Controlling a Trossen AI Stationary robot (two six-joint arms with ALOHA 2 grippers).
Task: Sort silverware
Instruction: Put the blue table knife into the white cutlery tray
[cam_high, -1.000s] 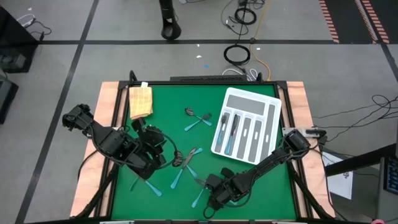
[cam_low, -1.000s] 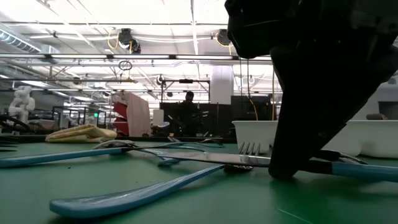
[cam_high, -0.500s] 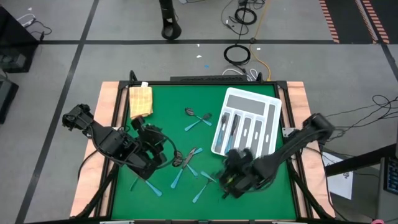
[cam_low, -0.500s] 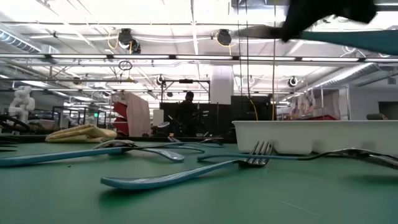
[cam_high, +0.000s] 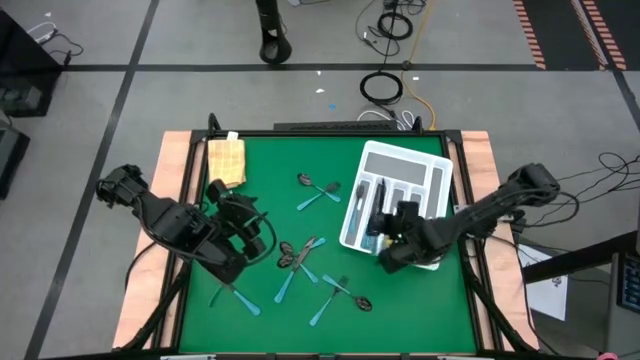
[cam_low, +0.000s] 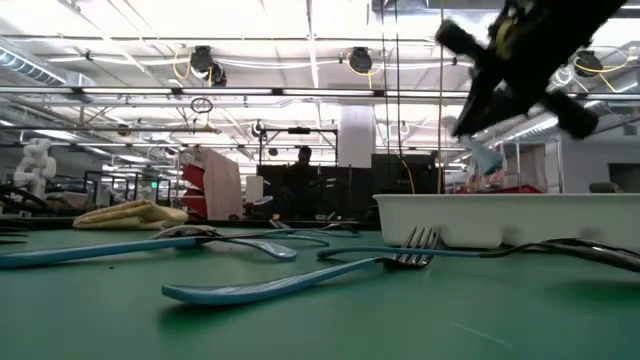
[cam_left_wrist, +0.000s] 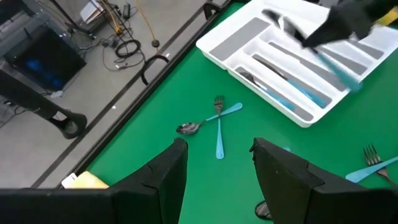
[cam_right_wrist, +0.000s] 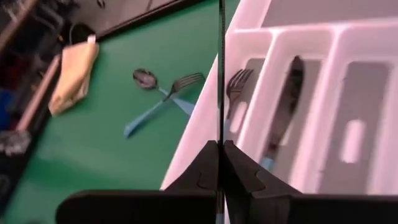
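Note:
My right gripper (cam_high: 388, 237) hangs over the near left part of the white tray (cam_high: 402, 151), shut on a knife (cam_left_wrist: 339, 65) with a light-blue handle and a dark blade. The tray's compartments hold a fork (cam_right_wrist: 236, 81) and a knife (cam_right_wrist: 287, 93). A crossed fork and spoon (cam_high: 318, 191) lie flat on the green mat, and several more pieces (cam_high: 300, 262) lie nearer the front. My left gripper (cam_left_wrist: 219, 148) stands open above the mat's left half, holding nothing. My right gripper pinches the knife between its two shut fingers, about where blade meets handle (cam_left_wrist: 314, 45). The dark blade (cam_right_wrist: 219, 74) runs forward past the fingertips, seen edge-on. The blue handle end (cam_low: 487, 158) slants down below the gripper. The knife is lifted clear above the tray.
A tan folded cloth (cam_high: 226, 162) lies at the mat's far left corner. The mat sits inside a raised black border (cam_high: 175, 170). A fork (cam_low: 300, 285) lies close to the low camera, with the tray's wall (cam_low: 500, 222) behind it.
My right gripper has risen from the mat near the front edge and gone toward the far right, over the tray, rolling its wrist. It has carried the knife up clear of the mat. A fork beside the pick-up spot has shifted on the mat.

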